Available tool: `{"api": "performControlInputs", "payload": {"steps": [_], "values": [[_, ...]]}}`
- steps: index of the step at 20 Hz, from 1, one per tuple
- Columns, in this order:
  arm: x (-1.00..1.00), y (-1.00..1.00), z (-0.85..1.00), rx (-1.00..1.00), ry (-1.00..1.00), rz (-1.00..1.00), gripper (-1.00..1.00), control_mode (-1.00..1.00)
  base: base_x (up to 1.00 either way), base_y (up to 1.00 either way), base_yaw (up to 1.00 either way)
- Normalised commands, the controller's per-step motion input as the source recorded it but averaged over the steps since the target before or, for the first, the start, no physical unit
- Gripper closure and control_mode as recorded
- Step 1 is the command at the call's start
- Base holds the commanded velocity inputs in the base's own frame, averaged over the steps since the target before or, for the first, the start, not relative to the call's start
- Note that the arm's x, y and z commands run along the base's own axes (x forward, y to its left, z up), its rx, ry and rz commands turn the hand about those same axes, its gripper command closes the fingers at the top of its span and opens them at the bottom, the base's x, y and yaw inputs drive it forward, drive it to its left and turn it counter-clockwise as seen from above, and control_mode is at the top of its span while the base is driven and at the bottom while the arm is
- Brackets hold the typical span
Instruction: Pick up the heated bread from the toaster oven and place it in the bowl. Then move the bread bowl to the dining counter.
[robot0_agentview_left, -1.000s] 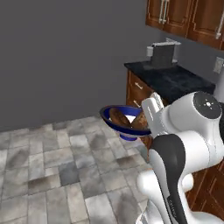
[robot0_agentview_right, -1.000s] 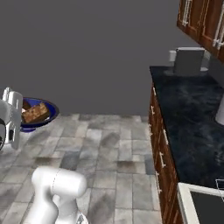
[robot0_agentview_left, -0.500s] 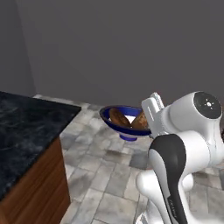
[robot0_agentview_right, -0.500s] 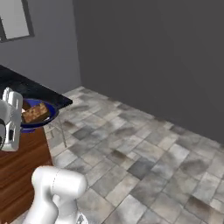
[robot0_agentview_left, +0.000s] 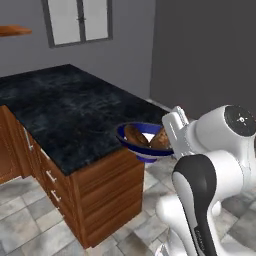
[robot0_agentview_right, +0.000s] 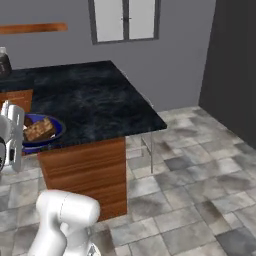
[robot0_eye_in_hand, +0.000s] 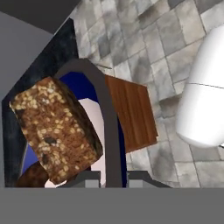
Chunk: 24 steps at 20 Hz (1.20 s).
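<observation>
End effector (robot0_eye_in_hand: 107, 177) clamped on the rim of the shallow dark-blue bowl (robot0_agentview_left: 134, 145), brown seeded bread chunk (robot0_eye_in_hand: 54, 129) inside. Keep it level, clear the black marbled tabletop (robot0_agentview_left: 65, 115) edge, lower gently.

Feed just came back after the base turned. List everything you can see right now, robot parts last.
bowl: one, dark blue outside, white inside, carried at the near corner of the dining counter.
heated bread: one, brown seeded chunk, lying in the bowl.
second brown piece: one, rounded, in the bowl beside the bread; what it is, cannot tell.
dining counter: one, black marbled top on a brown wooden base with metal handles.
window: one, grey-framed, on the back wall.
shelf: one, orange-brown, on the wall left of the window.
floor: grey stone tiles.
dark object: one, at the counter's far left end, too cropped to name.
tool: one, shut on the bowl's rim.
</observation>
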Motion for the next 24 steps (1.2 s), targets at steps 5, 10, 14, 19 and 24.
{"api": "performControlInputs", "payload": {"steps": [5, 10, 14, 19, 24], "values": [[0.0, 0.0, 0.0, 0.0, 0.0, 0.0, 1.0, 1.0, 0.88, 0.0, 0.55], [0.0, 0.0, 0.0, 0.0, 0.0, 0.0, 1.0, 1.0, 0.58, 0.0, 0.24], [0.0, 0.0, 0.0, 0.0, 0.0, 0.0, 1.0, 1.0, 0.28, -0.04, 0.02], [0.0, 0.0, 0.0, 0.0, 0.0, 0.0, 1.0, 1.0, 0.0, 0.06, 0.25], [0.0, 0.0, 0.0, 0.0, 0.0, 0.0, 1.0, 1.0, 0.43, -0.05, 0.12]]}}
